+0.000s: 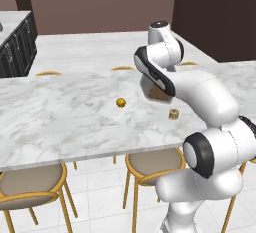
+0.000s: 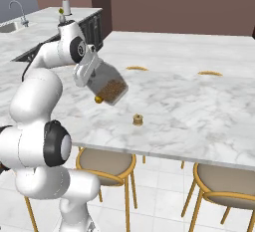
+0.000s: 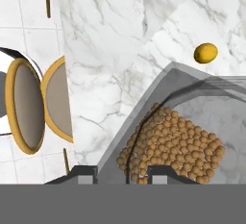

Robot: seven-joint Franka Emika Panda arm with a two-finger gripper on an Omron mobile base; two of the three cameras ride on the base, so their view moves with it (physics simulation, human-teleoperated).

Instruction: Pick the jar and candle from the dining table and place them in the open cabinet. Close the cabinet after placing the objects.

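A long white marble desk [image 1: 60,122] with grey veins fills the middle of the scene, with round tan-seated stools [image 1: 30,184] on gold legs tucked under its near edge. A white robot arm [image 2: 35,101] reaches over the desk from the near side.

The end effector [image 2: 85,71] is closed around the jar [image 2: 108,85], a squat clear glass jar with tan-brown grains inside. The jar hangs tilted in the air above the marble, clear of the surface. In the hand view the grains sit piled against the jar's wall, just above the two dark fingertips [image 3: 164,172].

The candle [image 2: 138,120], a tiny tan-gold stub, stands on the desk near the front edge, apart from the jar. A small yellow ball [image 1: 120,102] also lies on the marble, a little further in.

The step in hand looks like carrying the jar away from the desk, the first of the two pick-ups. The open cabinet is not in sight here, so the next move likely calls for turning or driving toward it while keeping the grip firm, since the tilted jar could slip. The candle and the closing of the cabinet remain to be done.
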